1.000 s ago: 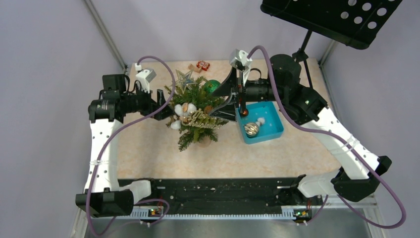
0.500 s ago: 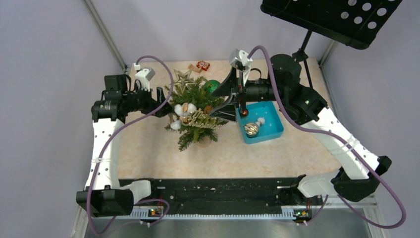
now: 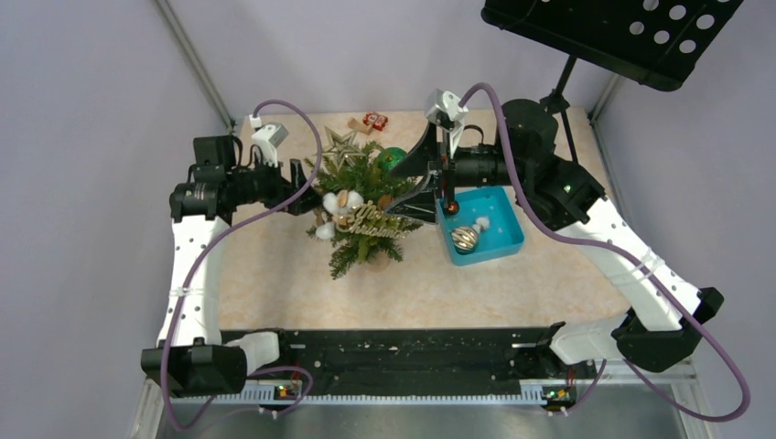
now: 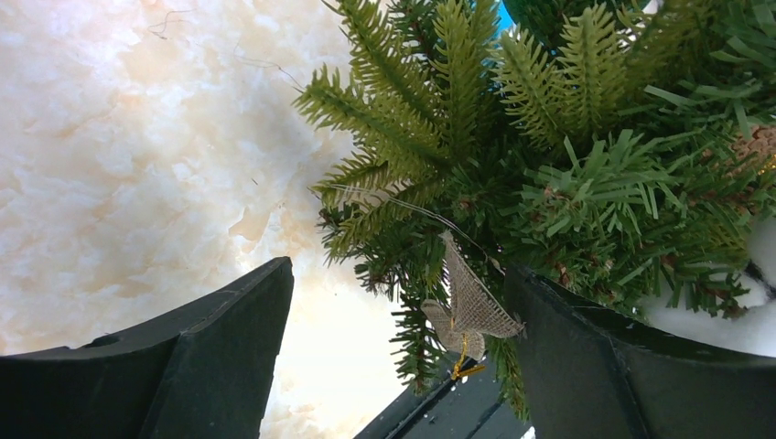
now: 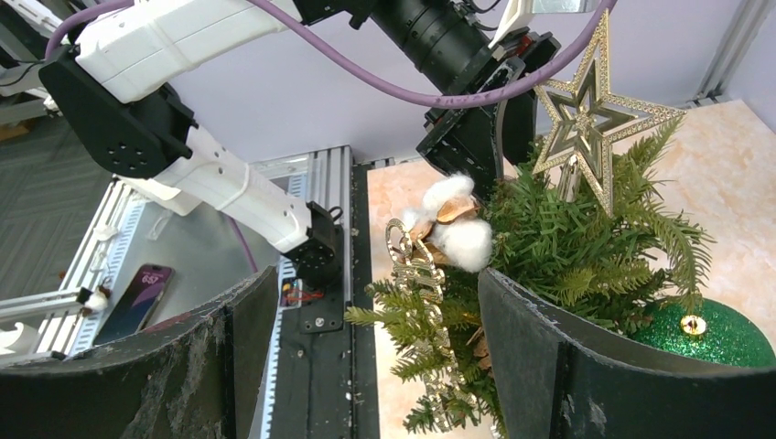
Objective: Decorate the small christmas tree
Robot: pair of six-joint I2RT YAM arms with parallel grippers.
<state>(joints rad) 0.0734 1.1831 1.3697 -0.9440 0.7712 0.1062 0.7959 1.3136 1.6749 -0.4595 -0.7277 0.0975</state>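
The small christmas tree stands mid-table with a gold star on top, white cotton balls, a gold script sign and a green ball. My left gripper is open against the tree's left side; in its wrist view its jaws stand wide apart beside a burlap ornament hanging on a branch. My right gripper is open at the tree's right side; its wrist view shows the star and green ball.
A teal tray right of the tree holds a silver-gold ball and a small white piece. Small red and brown ornaments lie at the back edge. A black music stand overhangs the back right corner.
My left gripper has barely moved at the tree's left side. The right arm and the tree have stayed put.
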